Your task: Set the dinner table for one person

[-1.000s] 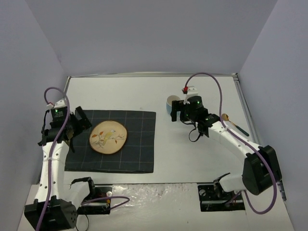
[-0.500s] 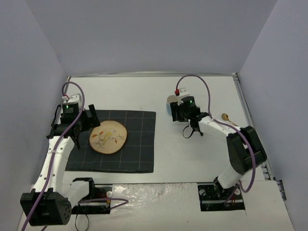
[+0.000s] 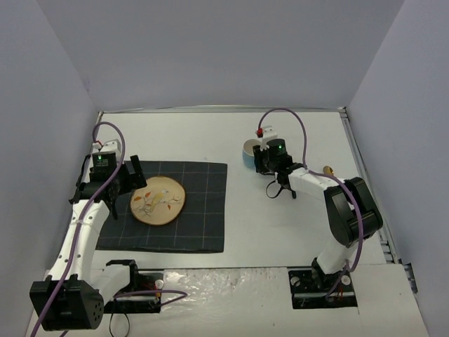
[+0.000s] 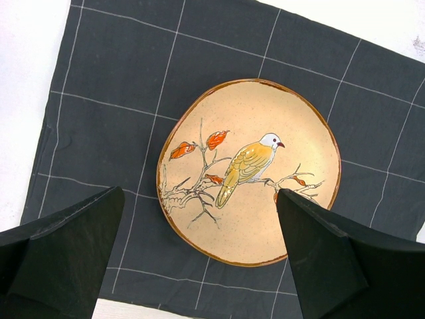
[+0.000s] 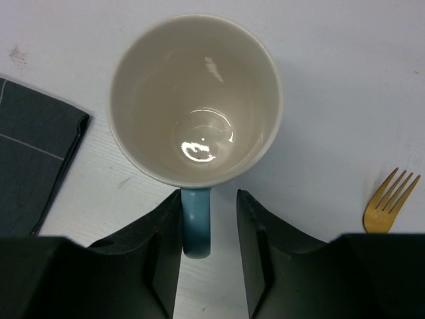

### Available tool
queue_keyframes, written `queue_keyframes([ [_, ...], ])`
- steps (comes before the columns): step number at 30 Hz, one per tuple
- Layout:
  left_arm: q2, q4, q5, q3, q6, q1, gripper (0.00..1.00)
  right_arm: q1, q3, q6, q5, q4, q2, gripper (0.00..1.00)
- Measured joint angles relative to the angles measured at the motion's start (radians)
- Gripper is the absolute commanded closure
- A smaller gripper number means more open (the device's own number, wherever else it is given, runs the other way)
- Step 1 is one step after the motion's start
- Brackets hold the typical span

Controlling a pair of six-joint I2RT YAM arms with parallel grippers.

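A blue mug (image 5: 196, 100) with a cream inside stands upright on the white dinner table (image 3: 280, 225), just right of the placemat's far corner. My right gripper (image 5: 209, 199) is above it, with the mug's handle (image 5: 196, 226) between the jaws. The left finger touches the handle and a gap remains on the right side. In the top view the mug (image 3: 249, 149) sits just beyond the right gripper (image 3: 262, 160). My left gripper (image 4: 199, 193) hangs wide open over the bird-painted plate (image 4: 249, 169), holding nothing.
The plate (image 3: 158, 200) lies on the dark grey checked placemat (image 3: 203, 210) at the left. A gold fork (image 5: 388, 199) lies on the table right of the mug. Grey walls enclose the table on three sides.
The right gripper has moved toward the mug and its jaws have narrowed around the handle. The left arm swung toward the plate earlier and now holds still.
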State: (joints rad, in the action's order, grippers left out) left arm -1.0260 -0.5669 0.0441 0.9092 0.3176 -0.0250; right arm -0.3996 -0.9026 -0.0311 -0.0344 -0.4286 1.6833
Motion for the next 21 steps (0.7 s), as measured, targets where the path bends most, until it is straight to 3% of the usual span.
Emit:
queue_keyframes([
  [8,0.000,0.001,0.004,-0.002,0.000,0.000,0.03,0.000,-0.010,0.020,-0.035,-0.028,0.015,1.00],
  [21,0.000,0.003,0.012,-0.003,0.000,0.000,0.03,-0.067,-0.014,0.090,-0.085,0.039,-0.049,1.00],
])
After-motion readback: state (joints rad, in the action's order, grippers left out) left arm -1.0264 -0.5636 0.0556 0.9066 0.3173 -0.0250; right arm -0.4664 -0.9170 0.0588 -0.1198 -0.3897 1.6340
